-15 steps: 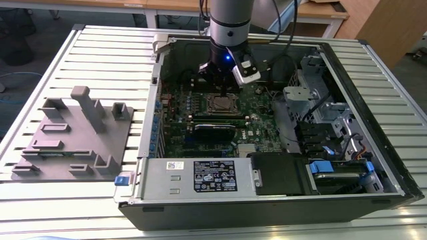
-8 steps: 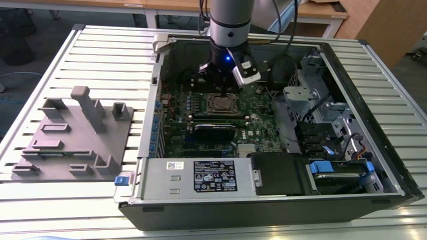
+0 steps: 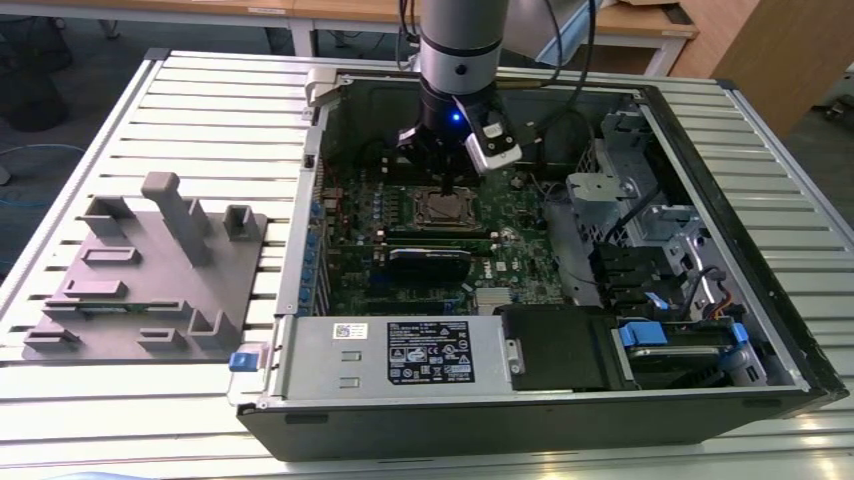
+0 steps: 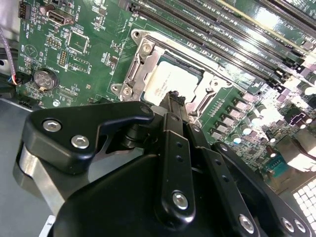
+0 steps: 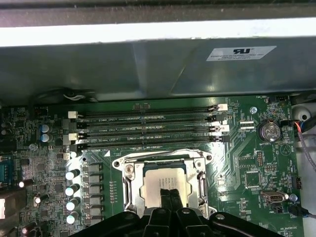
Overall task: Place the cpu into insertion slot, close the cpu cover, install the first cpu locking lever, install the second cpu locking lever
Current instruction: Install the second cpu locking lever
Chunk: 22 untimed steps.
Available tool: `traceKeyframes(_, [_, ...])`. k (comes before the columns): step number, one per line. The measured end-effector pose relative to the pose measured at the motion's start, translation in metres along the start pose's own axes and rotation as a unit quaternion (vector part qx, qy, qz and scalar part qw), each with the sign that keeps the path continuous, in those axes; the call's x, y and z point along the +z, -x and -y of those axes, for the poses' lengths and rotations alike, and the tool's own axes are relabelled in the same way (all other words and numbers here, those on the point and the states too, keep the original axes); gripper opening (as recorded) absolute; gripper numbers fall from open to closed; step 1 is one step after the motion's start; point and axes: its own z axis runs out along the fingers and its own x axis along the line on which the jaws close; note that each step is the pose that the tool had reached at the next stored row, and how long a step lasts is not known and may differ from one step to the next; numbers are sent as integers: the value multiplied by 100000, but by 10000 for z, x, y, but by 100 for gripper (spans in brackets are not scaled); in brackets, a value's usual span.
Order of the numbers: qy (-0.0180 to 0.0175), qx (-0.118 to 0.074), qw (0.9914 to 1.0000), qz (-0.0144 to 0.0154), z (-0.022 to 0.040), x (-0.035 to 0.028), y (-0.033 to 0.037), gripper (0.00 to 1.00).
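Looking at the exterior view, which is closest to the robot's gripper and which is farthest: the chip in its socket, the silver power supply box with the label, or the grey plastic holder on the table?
1. The cpu, directly under the gripper, seated in the insertion slot.
2. The power supply box, at the case's near edge.
3. The grey holder, outside the case at the exterior view's left.
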Motion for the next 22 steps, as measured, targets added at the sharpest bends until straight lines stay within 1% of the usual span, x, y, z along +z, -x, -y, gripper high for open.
traceKeyframes(2, [1, -6, 100000, 1, 10, -1, 1, 11])
traceKeyframes(8, [4, -1, 100000, 2, 70, -5, 6, 11])
traceKeyframes(15, [-8, 3, 100000, -2, 75, -8, 6, 11])
traceKeyframes(22, [1, 2, 100000, 2, 70, -69, 10, 11])
